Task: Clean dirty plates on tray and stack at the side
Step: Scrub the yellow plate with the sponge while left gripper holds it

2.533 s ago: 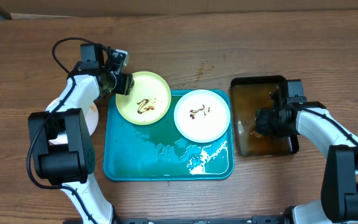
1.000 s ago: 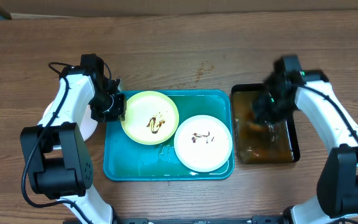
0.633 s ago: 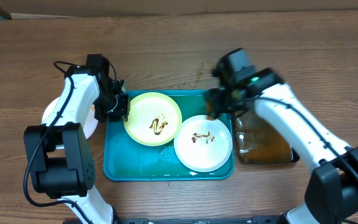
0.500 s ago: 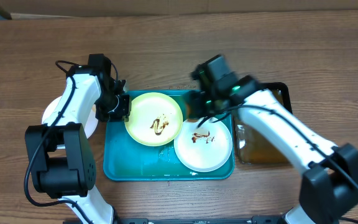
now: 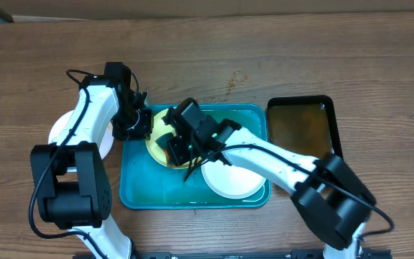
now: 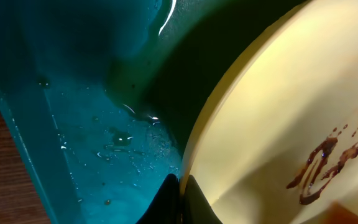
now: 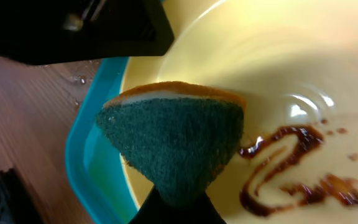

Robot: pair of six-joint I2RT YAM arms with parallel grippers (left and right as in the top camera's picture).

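A pale lime-green plate (image 5: 154, 147) with brown sauce smears (image 7: 291, 168) lies at the back left of the teal tray (image 5: 157, 193). My left gripper (image 5: 144, 124) is shut on its left rim; in the left wrist view the fingertips (image 6: 182, 190) pinch the plate's (image 6: 278, 118) edge. My right gripper (image 5: 169, 147) is shut on a green-and-orange sponge (image 7: 173, 137), held just above the plate (image 7: 291, 62), left of the sauce. A white plate (image 5: 232, 180) sits on the tray's right, half hidden by my right arm. Another white plate (image 5: 57, 133) lies off the tray at the left.
A black tray (image 5: 304, 126) of brownish water stands to the right of the teal tray. Water drops wet the teal tray floor (image 6: 73, 124). My right arm stretches over the right and middle of the teal tray. Wooden tabletop (image 5: 264, 50) surrounds everything.
My right arm swung left from the black tray across the white plate to the green plate, carrying the sponge. The left gripper closed on the green plate, which shifted mainly toward the front.
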